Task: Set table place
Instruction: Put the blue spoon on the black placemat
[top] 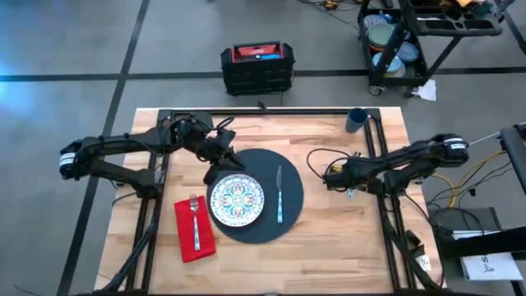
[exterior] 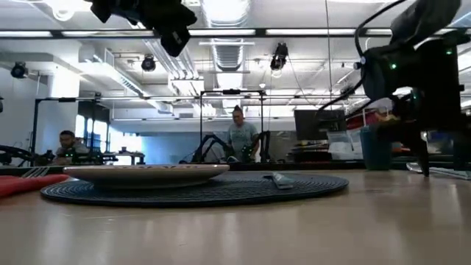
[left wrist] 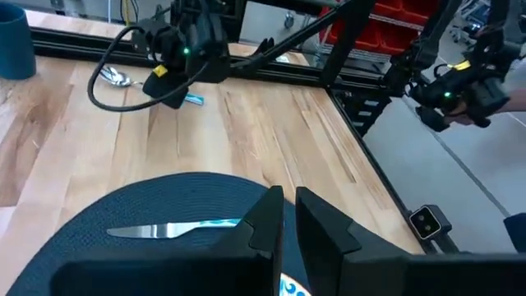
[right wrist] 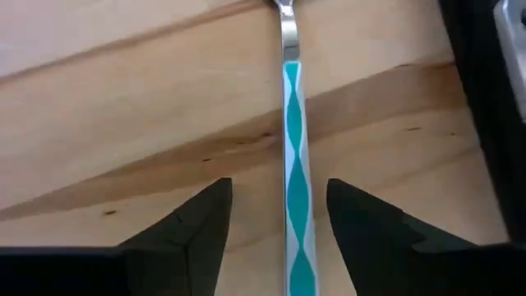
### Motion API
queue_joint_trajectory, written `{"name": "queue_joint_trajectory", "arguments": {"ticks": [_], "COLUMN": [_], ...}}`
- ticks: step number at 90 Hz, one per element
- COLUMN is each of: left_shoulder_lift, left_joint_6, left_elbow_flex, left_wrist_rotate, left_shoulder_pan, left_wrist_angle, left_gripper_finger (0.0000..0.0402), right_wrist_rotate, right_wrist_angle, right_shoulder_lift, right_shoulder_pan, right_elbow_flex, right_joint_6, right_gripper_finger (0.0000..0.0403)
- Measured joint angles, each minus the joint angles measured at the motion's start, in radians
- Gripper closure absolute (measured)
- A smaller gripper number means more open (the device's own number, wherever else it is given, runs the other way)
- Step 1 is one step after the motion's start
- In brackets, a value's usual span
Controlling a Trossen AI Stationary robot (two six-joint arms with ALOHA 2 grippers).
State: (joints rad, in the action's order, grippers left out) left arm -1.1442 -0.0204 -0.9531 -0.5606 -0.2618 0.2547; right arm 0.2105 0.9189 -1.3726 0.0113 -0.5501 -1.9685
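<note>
Hovering our right gripper (right wrist: 279,218) over the spoon (right wrist: 292,164), fingers spread and empty, we see its handle running straight between them, lying on the table (top: 329,238) right of the mat (top: 292,210). Our left gripper (left wrist: 283,215), nearly closed and empty, waits above the plate (top: 237,201).

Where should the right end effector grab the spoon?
Grip the spoon across its narrow teal-patterned handle, coming straight down from above. It lies flat on the table with the handle running between the open fingers of the right end effector, so closing pinches its thin sides.
</note>
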Motion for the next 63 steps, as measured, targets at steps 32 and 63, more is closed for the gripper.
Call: {"name": "queue_joint_trajectory", "arguments": {"ticks": [32,63], "left_shoulder_lift": [0.0,0.0], "left_joint_6": [0.011,0.008], "left_elbow_flex": [0.0,0.0], "left_wrist_rotate": [0.0,0.0], "left_shoulder_pan": [0.0,0.0], "left_wrist_angle": [0.026,0.026], "left_gripper_finger": [0.0381,0.0381], "right_wrist_rotate": [0.029,0.115], "right_wrist_angle": [-0.034,-0.033], "right_shoulder_lift": [-0.002,-0.014], "right_shoulder_pan": [-0.004,0.076], "right_elbow_flex": [0.008,-0.222], "right_joint_6": [-0.017,0.141], "right_gripper_finger": [0.0383,0.0384]}}
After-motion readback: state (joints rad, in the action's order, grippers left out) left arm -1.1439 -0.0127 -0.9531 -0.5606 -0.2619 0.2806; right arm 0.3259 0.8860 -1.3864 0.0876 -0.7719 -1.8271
